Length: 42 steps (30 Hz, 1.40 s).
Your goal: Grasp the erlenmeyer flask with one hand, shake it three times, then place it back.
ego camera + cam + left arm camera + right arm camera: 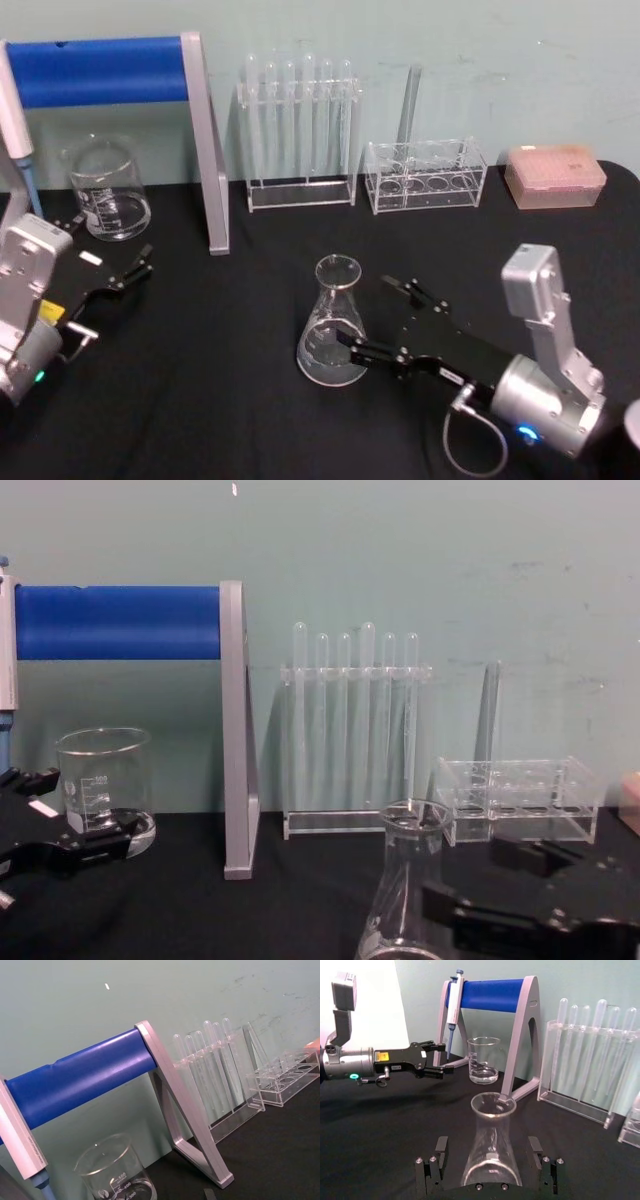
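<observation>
The erlenmeyer flask (pixel 332 325) stands upright on the black table, clear glass with a wide base and a flared rim. My right gripper (pixel 373 316) reaches in from the right, open, with the flask's lower body just ahead of its fingertips. In the right wrist view the flask (pixel 490 1150) rises ahead of the opening between the two fingers (pixel 440 1152). From the chest view the flask (pixel 405 890) stands low in the middle, with the right gripper (pixel 495 880) beside it. My left gripper (pixel 128 270) is parked open at the left, near the beaker.
A graduated beaker (pixel 108 190) stands at the back left under a grey stand with a blue bar (pixel 100 70) holding a pipette (pixel 15 120). Along the back wall stand a test tube rack (pixel 300 130), a second clear rack (pixel 425 178) and a pink box (pixel 555 175).
</observation>
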{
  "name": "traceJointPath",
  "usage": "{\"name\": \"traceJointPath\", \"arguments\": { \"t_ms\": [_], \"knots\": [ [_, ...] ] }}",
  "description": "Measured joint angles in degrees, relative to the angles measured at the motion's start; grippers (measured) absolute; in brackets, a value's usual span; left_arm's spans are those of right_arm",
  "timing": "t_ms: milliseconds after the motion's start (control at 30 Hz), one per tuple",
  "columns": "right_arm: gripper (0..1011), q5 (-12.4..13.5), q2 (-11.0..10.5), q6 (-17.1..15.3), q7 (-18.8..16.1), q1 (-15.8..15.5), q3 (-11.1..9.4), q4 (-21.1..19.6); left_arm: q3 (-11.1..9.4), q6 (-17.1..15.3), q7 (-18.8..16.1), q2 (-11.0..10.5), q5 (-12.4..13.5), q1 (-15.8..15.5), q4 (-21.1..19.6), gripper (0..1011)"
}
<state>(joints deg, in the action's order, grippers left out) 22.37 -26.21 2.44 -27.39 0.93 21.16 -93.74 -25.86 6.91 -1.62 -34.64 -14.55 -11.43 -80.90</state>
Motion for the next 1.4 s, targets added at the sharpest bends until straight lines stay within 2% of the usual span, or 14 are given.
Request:
{"name": "traceJointPath", "arguments": {
  "t_ms": [167,400,567,767,833,867,933,967,1100,1233,1400],
  "knots": [
    [1000,0.82,-2.09,0.25,0.65,-2.43,-1.8,-1.91,0.0,0.0,0.0,0.0,0.0,0.0,0.0,1001],
    [1000,0.29,-2.55,0.27,4.49,-3.64,-4.69,-2.13,0.0,0.0,0.0,0.0,0.0,0.0,0.0,1001],
    [1000,-2.27,-0.83,-0.1,9.37,-2.93,-6.92,-0.39,0.0,0.0,0.0,0.0,0.0,0.0,0.0,1001],
    [1000,-6.19,2.95,-0.5,15.8,-0.13,-8.66,3.25,0.0,0.0,0.0,0.0,0.0,0.0,0.0,1001],
    [1000,-7.85,4.17,-0.51,17.7,0.82,-8.79,4.35,0.0,0.0,0.0,0.0,0.0,0.0,0.0,1001],
    [1000,-7.85,4.17,-0.51,17.7,0.82,-8.79,4.35,0.0,0.0,0.0,0.0,0.0,0.0,0.0,1001],
    [1000,-10.35,5.41,-0.56,20.01,1.85,-8.67,5.46,0.0,0.0,0.0,0.0,0.0,0.0,0.0,1001],
    [1000,-10.35,5.41,-0.56,20.01,1.85,-8.67,5.46,0.0,0.0,0.0,0.0,0.0,0.0,0.0,1001],
    [1000,-14.65,6.93,-0.61,23.12,3.19,-8.0,7.44,0.0,0.0,0.0,0.0,0.0,0.0,0.0,1001],
    [1000,-17.16,7.84,-0.2,24.58,4.02,-7.68,9.13,0.0,0.0,0.0,0.0,0.0,0.0,0.0,1001],
    [1000,-18.79,8.57,0.53,25.13,4.35,-7.71,10.06,0.0,0.0,0.0,0.0,0.0,0.0,0.0,1001]
  ]
}}
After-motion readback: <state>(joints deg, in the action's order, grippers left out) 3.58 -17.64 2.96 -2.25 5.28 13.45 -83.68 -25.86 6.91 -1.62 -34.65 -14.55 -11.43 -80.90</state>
